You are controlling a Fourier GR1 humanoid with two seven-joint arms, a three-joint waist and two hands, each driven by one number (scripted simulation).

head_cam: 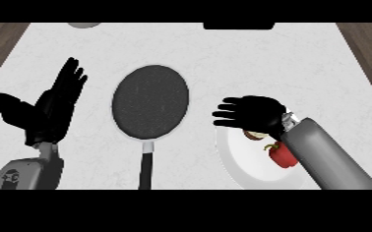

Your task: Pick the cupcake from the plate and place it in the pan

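Note:
A white plate (243,164) lies at the lower right of the counter. The cupcake (256,135) on it shows only as a small brown and cream edge under my right hand (251,113). That hand hovers palm down over the plate's upper part, its fingers spread and pointing left toward the pan; whether it touches the cupcake is hidden. The dark round pan (150,101) sits in the middle, its black handle (146,169) running toward the lower edge. My left hand (58,101) rests open at the left, fingers up.
A red bell pepper (282,156) lies on the plate beside my right forearm. A grey round object (85,24) and a black object (238,25) sit at the counter's far edge. Wooden flooring shows past both side edges.

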